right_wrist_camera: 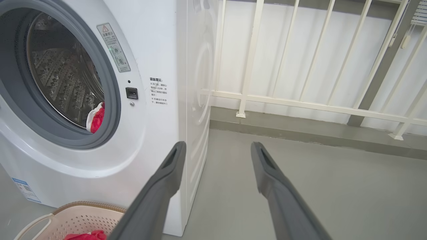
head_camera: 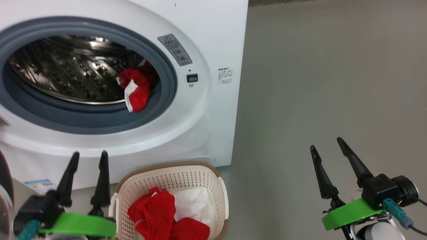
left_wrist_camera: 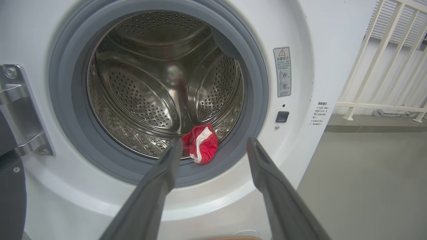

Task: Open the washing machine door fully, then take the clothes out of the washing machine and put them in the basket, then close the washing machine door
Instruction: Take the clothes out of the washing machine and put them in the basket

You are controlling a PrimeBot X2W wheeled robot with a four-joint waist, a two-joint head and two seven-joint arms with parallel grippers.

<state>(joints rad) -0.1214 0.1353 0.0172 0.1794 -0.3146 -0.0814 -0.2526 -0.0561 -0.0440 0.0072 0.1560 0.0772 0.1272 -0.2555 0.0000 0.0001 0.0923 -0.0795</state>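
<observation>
At the mouth of the washing machine (head_camera: 217, 126), with the washing machine door (left_wrist_camera: 11, 200) swung aside at the left, one red-and-white garment (head_camera: 136, 89) lies at the lower right of the steel drum (head_camera: 66, 73), partly over the grey gasket (head_camera: 100, 116). On the floor (head_camera: 317, 83) just before the machine stands the basket (head_camera: 150, 181), holding red clothes (head_camera: 156, 213) and a white piece (head_camera: 195, 203). The left gripper (head_camera: 90, 153) hangs just left of the basket, the right gripper (head_camera: 326, 143) well to its right over the floor, both spread wide and empty.
</observation>
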